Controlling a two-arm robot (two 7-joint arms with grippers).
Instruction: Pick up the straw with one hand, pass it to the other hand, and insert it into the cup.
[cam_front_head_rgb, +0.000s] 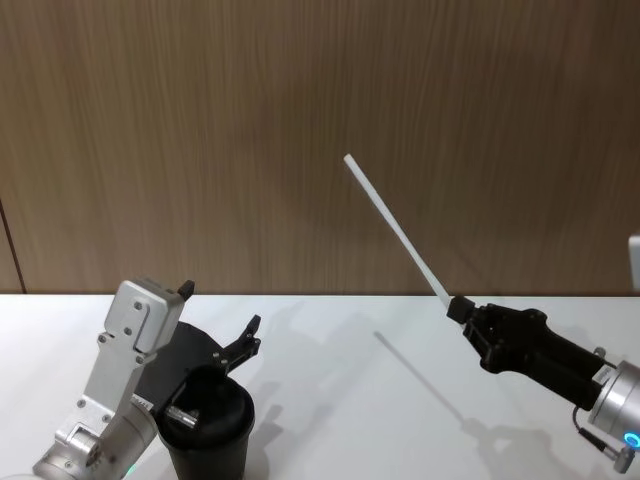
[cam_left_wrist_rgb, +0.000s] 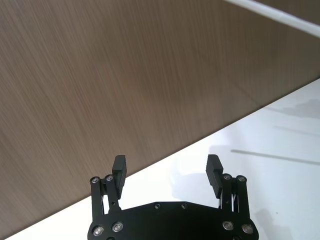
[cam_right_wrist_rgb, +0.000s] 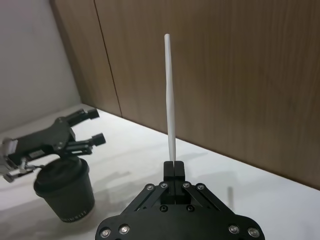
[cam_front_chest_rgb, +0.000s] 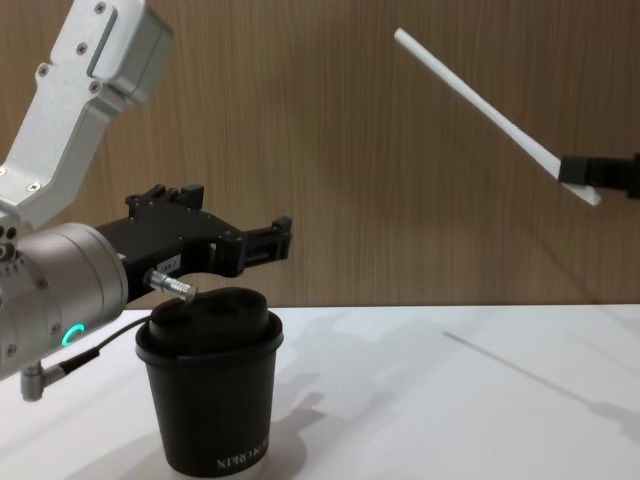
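The white straw (cam_front_head_rgb: 395, 225) slants up and to the left in the air, its lower end pinched in my shut right gripper (cam_front_head_rgb: 460, 308) over the right side of the table. The right wrist view shows the straw (cam_right_wrist_rgb: 168, 95) rising straight out of the closed right gripper (cam_right_wrist_rgb: 173, 167). At the front left stands the black lidded cup (cam_front_head_rgb: 208, 425). My left gripper (cam_front_head_rgb: 220, 307) hovers open just above and behind it, with nothing between its fingers. From the chest, the left gripper (cam_front_chest_rgb: 240, 215) is over the cup (cam_front_chest_rgb: 210, 400), and the straw (cam_front_chest_rgb: 480, 100) is high on the right.
A white table (cam_front_head_rgb: 340, 400) runs back to a brown wood-panelled wall (cam_front_head_rgb: 300, 120). A wide gap of bare tabletop lies between the cup and the right arm. The straw's shadow (cam_front_head_rgb: 415, 375) falls on that stretch.
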